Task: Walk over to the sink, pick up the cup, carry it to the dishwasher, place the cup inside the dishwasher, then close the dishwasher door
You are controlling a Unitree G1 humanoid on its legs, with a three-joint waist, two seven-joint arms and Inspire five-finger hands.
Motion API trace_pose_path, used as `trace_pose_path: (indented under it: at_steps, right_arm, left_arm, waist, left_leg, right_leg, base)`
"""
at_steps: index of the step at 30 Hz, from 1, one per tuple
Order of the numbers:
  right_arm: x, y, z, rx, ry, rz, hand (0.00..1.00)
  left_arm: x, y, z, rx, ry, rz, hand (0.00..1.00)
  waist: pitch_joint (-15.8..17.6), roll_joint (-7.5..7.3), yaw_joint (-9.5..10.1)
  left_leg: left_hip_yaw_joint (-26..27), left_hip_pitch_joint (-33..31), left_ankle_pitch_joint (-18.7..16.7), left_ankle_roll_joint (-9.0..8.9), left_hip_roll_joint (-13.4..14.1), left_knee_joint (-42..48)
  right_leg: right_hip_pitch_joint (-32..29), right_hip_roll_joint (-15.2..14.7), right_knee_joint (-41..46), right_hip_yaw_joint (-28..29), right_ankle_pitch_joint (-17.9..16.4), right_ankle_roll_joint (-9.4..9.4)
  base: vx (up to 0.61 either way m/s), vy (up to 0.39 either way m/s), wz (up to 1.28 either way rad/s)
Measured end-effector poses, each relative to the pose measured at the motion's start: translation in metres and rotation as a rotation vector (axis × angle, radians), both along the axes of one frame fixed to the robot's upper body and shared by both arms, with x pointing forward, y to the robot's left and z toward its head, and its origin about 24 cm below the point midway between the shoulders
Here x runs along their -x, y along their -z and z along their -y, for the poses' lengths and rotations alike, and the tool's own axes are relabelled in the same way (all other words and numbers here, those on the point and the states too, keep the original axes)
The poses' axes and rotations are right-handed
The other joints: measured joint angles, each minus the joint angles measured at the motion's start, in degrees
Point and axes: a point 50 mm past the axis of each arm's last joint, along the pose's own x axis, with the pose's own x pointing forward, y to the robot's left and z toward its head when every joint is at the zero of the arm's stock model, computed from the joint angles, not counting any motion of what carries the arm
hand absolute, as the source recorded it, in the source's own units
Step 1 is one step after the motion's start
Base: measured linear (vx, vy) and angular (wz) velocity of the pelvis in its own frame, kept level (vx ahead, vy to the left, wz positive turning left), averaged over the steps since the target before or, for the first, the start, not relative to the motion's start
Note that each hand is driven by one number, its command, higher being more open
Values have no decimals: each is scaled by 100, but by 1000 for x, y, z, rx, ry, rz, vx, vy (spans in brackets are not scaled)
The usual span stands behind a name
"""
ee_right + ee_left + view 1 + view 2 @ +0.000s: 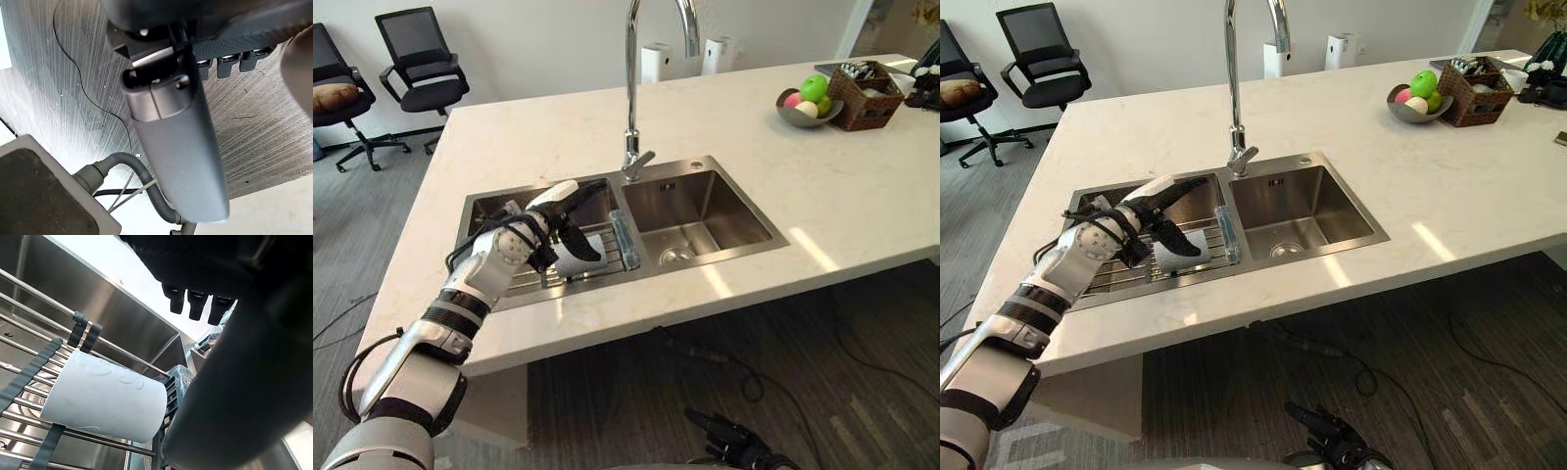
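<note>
Centre-left, our left hand [524, 240] hovered with fingers spread over the cup [102, 404], which we judged light, stiff and slick, best grasped round its middle.

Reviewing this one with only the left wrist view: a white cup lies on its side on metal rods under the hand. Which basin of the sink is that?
Observer: The left basin of a double sink. The cup lies close to the divider, with the left hand over it.
Operator: Where is the other hand?
Observer: The right hand hangs low over the floor in front of the counter, holding nothing.
Operator: Anything else up on that counter?
Observer: A bowl of fruit and a wicker basket at its far right end.
</note>
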Motion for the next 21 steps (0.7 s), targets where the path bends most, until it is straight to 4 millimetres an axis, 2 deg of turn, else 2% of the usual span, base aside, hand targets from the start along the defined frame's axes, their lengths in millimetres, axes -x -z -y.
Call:
trace_pose_path:
  at_steps: [3, 7, 12, 21]
  right_arm:
    - [5, 0, 2, -7, -2, -2, 100]
    - [15, 0, 7, -6, 0, -20, 100]
    - [17, -1, 8, -21, 23, -1, 100]
    - [20, -2, 13, -24, 44, 14, 100]
  left_arm:
    - [-1, -2, -8, -11, 11, -73, 100]
    - [-1, 0, -2, -27, 63, -156, 100]
    - [1, 2, -6, -29, 64, -260, 100]
    - [0, 4, -15, -3, -23, -293, 100]
  waist:
    - [8, 15, -93]
    - [20, 35, -131]
    - [44, 79, -279]
    - [96, 170, -298]
  left_leg:
    - [39, 17, 0, -1, 0, 0]
    - [72, 20, 0, 0, 4, -1]
    - [83, -7, 0, 0, 3, -1]
    - [82, -17, -4, -7, 9, -1]
  right_leg:
    - [-5, 0, -1, 35, 30, 4]
    - [-22, -11, -3, 65, 53, 22]
    - [-58, -15, -9, 84, 60, 30]
    - [-58, 14, -27, 90, 64, 24]
  base:
    - [-64, -10, -8]
    - [-41, -7, -6]
    - [-4, -2, -1]
    - [0, 0, 0]
